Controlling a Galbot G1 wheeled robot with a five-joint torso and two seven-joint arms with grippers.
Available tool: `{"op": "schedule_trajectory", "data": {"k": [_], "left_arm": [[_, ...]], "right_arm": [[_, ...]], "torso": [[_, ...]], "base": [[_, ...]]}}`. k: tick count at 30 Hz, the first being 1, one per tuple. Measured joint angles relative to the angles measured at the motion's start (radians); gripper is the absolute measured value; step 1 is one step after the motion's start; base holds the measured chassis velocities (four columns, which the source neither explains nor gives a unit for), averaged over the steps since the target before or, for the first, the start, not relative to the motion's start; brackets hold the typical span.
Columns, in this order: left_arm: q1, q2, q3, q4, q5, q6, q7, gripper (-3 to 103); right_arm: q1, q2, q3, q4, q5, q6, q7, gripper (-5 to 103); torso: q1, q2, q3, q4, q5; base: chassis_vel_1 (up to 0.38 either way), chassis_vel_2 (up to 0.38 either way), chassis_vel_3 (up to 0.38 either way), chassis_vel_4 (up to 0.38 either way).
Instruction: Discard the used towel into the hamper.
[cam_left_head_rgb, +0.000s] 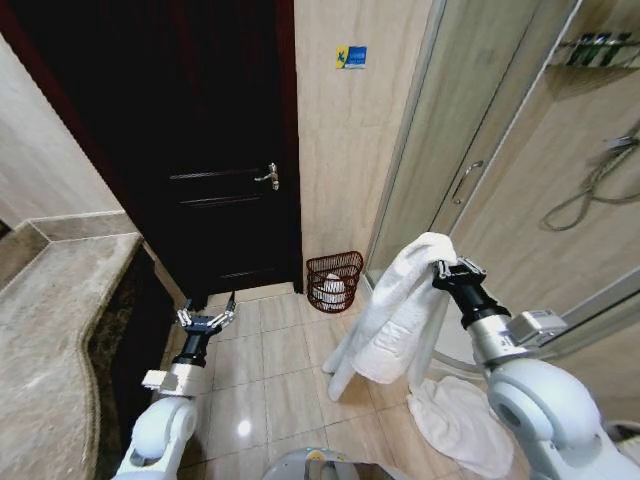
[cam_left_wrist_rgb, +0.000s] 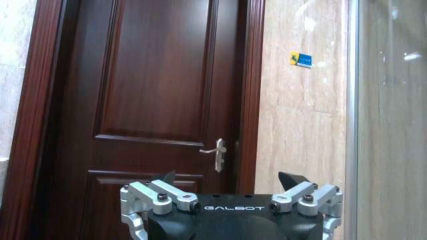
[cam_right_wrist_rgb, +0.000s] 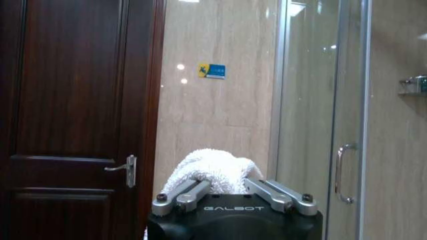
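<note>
Left: my left gripper (cam_left_head_rgb: 207, 320) hangs low over the floor tiles (cam_left_head_rgb: 270, 370) beside the stone counter (cam_left_head_rgb: 50, 330), fingers spread wide with nothing between them, pointing at the dark wooden door (cam_left_head_rgb: 200, 130). Centre, far: the hamper (cam_left_head_rgb: 334, 281) stands on the floor against the wall, between the door and the glass shower door (cam_left_head_rgb: 470, 150), something white inside it. Right, near: my right gripper (cam_left_head_rgb: 447, 268) is raised, fingers clamped on the white towel (cam_left_head_rgb: 395, 310), which drapes down. A second white cloth (cam_left_head_rgb: 460, 425) lies on the floor below.
</note>
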Motion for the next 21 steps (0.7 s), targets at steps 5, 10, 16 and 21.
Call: {"op": "schedule_trajectory", "data": {"k": [5,10,16,21], "left_arm": [[-0.002,0.001,0.000,0.001,-0.001,0.000,0.000,100],[-0.002,0.002,0.000,0.001,-0.001,0.000,0.001,100],[0.000,0.001,0.000,0.002,0.000,0.000,0.003,100],[0.002,0.001,-0.002,0.001,0.006,0.012,0.006,100]], "right_arm": [[-0.001,0.006,-0.004,0.000,-0.003,-0.001,-0.002,4],[-0.001,0.010,-0.006,0.000,-0.006,-0.003,-0.005,4],[-0.003,0.011,-0.006,0.000,-0.009,-0.004,-0.007,4],[-0.003,0.011,-0.005,0.000,-0.010,-0.004,-0.007,4]], "torso": [[0.000,0.000,0.000,0.0002,0.0000],[0.000,0.000,0.000,0.0000,0.0000],[0.001,0.000,0.000,0.0000,0.0002],[0.001,0.000,0.000,0.0001,-0.0002]], "base": [[-0.059,0.049,0.049,-0.053],[-0.126,0.113,0.121,-0.139],[-0.152,0.161,0.143,-0.154],[-0.119,0.135,0.139,-0.135]]}}
